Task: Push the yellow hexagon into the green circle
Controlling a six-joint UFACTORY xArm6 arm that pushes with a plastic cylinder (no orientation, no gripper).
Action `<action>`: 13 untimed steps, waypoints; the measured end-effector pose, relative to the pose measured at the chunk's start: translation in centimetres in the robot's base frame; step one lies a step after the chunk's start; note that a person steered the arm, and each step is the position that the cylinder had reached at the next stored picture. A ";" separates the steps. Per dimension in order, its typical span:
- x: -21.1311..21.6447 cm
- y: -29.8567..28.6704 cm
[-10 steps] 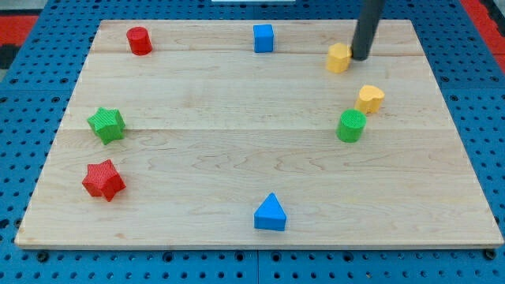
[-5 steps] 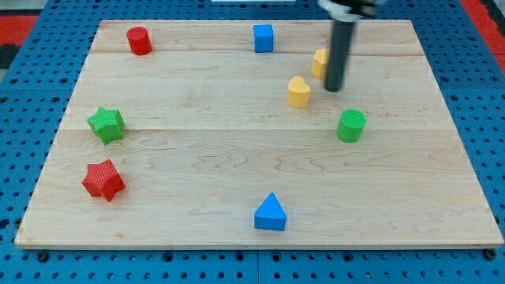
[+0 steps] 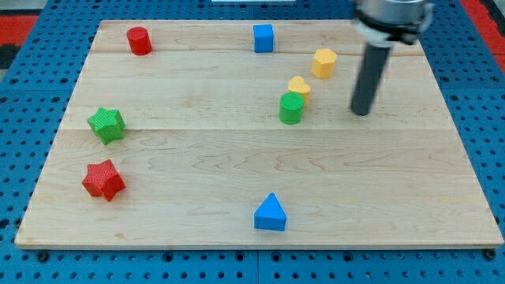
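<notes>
While apart: yellow hexagon (image 3: 323, 62), my tip (image 3: 360, 113)

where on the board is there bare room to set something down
Widest free patch: the board's middle, between the green star and green circle, above the blue triangle. Crowded: upper right, where yellow heart, yellow hexagon and my tip cluster.

My tip (image 3: 360, 113) low on the board, upright rod from the view's top right.

A straight dark rod under a blurred grey-black collar ends at my tip (image 3: 360, 113).
</notes>
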State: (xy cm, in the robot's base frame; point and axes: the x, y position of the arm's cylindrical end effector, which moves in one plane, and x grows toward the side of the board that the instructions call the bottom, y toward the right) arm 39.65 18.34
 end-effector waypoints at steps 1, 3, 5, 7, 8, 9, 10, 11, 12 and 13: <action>-7.3 0.7; -10.2 -9.9; -12.4 -16.2; -7.0 -15.7; -3.1 -14.5; -5.2 -16.7; -5.1 -20.4; -5.3 -20.1; -5.3 -19.5; -4.5 -21.4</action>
